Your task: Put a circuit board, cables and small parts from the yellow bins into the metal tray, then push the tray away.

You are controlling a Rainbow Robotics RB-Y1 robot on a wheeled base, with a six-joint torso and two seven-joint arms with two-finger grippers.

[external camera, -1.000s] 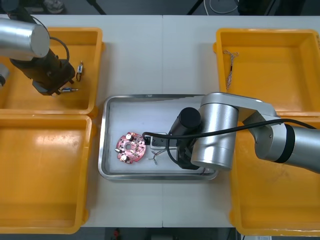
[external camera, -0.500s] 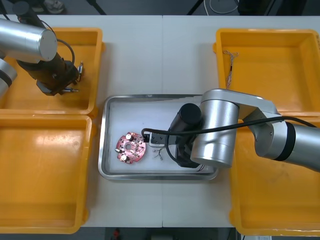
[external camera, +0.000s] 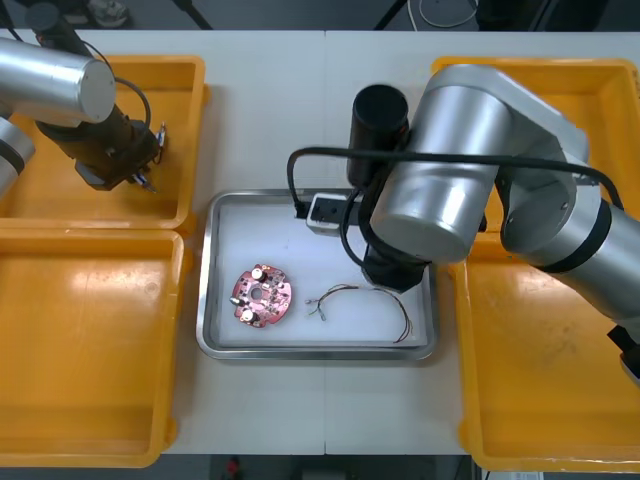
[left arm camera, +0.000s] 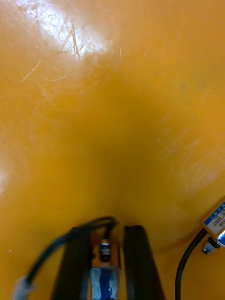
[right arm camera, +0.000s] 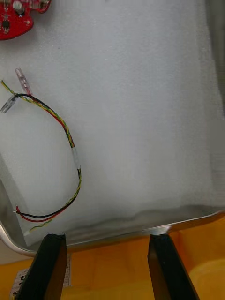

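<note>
Front view, from the left: the left gripper (external camera: 135,172) sits low inside the far left yellow bin (external camera: 40,200), close to that bin's near right corner. In the left wrist view its fingers (left arm camera: 75,267) are pinched on a small metal part (left arm camera: 105,253), and a black cable (left arm camera: 61,241) loops away from it. Another small metal part (left arm camera: 216,224) lies on the bin floor just beside. The rest of that floor is bare, as is the near left yellow bin (external camera: 85,340).

A thin strip of table (external camera: 320,110) separates the left bins from the metal tray (external camera: 210,280). Bare table runs beyond the tray's far rim, between the far bins. On the tray's white floor, the red circuit board (external camera: 262,295) lies near the left wall. To its right, apart from it, the red and yellow cable (external camera: 345,291) curves along the near rim toward the near right corner.

The right arm (external camera: 440,190) covers the tray's far right part. In the right wrist view the right gripper (right arm camera: 107,248) is spread wide and holds nothing. It is above the tray rim next to a bin, with open white floor between it and the cable. The far right yellow bin (external camera: 600,90) and near right yellow bin (external camera: 540,400) stand just beside the tray.
</note>
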